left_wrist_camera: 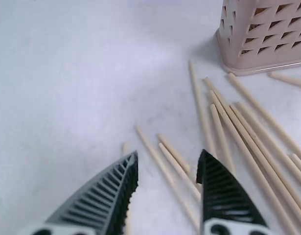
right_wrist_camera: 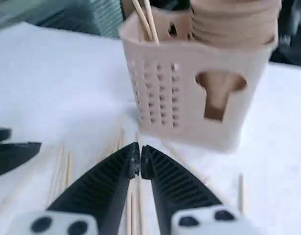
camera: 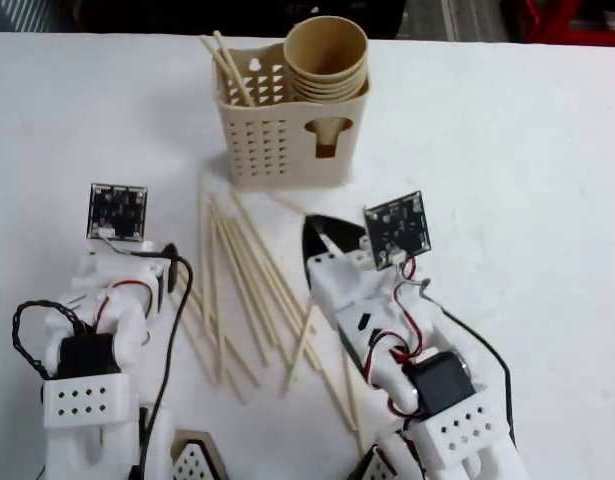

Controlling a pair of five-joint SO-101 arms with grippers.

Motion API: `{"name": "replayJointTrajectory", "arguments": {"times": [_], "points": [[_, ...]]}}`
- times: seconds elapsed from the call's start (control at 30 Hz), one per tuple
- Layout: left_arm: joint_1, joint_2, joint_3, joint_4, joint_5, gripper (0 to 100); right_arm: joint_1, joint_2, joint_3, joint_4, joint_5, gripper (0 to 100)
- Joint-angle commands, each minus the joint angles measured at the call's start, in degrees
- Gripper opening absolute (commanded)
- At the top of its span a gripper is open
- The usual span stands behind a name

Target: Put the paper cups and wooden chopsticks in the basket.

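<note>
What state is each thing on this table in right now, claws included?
basket: upright, part filled.
paper cups: stacked, standing in the basket.
chopsticks in the basket: a few, leaning on end.
loose chopsticks: lying flat, scattered on the table.
left gripper: open, empty, above loose chopsticks.
right gripper: shut, tips together.

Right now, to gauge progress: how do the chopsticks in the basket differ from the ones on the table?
Inside the basket, the stowed chopsticks stand leaning, and are few. On the table, the loose chopsticks lie flat, scattered, and are many. Both are plain pale wood.
</note>
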State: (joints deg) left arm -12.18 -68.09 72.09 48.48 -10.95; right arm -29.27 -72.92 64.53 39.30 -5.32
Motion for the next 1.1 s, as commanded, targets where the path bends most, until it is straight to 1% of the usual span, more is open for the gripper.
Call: {"name": "replayJointTrajectory", "arguments": {"times": [0.0,0.1,0.23,0.3,0.4,0.5,0.63,0.73,0.9,1.07], "points": [[-0.22,-0.66,-1.67,0.70,0.70,22,0.84,-1.19,2.46,2.42,-1.76,1.7],[0.04,-0.66,-2.46,2.37,0.70,22,0.92,-1.27,6.68,2.15,-1.41,1.7],[3.21,-0.66,-2.73,3.96,0.35,22,3.03,-1.27,8.79,2.51,-1.76,1.7],[4.26,-0.57,-2.73,4.48,0.26,25,4.44,-1.27,9.85,2.59,-1.76,1.7],[4.26,-0.48,-2.73,4.66,0.35,27,8.22,-1.27,10.37,2.59,-1.76,1.7],[4.53,-0.48,-2.90,5.19,0.35,28,11.56,-1.27,10.46,2.59,-1.76,1.7],[4.97,1.01,-6.42,8.53,0.18,28,12.35,-1.27,10.73,2.59,-1.76,1.7],[7.16,7.69,-12.13,12.66,-1.85,30,12.35,-1.27,10.81,2.59,-1.76,1.7],[9.10,26.15,-25.76,19.08,-1.76,30,12.00,-1.27,12.22,2.15,-1.49,1.7],[9.54,45.32,-35.16,19.69,-1.67,30,12.00,-1.27,12.22,2.15,-1.41,1.7]]}}
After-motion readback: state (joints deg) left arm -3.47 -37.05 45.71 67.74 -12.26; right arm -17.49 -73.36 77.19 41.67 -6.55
